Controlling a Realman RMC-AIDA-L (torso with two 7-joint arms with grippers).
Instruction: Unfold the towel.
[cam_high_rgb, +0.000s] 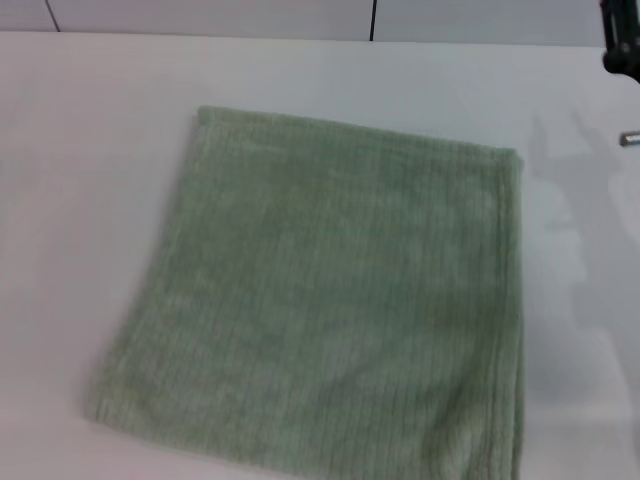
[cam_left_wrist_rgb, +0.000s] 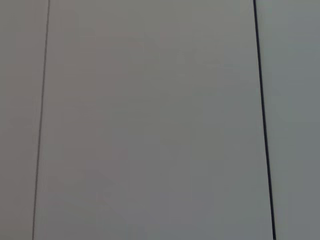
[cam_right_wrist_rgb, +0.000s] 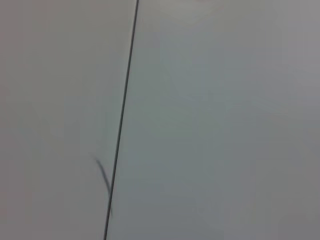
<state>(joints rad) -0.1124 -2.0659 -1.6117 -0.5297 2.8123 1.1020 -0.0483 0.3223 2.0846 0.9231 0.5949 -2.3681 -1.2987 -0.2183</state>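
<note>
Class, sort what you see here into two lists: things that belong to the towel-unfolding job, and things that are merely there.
Belongs to the job:
- the towel, pale green, lying spread out flat
- the right arm, only a dark part showing at the far right edge

Merely there:
- the white table
- the panelled wall behind it

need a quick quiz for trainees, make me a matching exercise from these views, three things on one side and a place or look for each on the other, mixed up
Things:
1. towel
2. table
3. right arm

Descriptions:
A. white, flat, bearing the cloth
B. dark, at the head view's upper right corner
C. pale green, ribbed, lying flat in the middle

Pairs: 1-C, 2-A, 3-B
</note>
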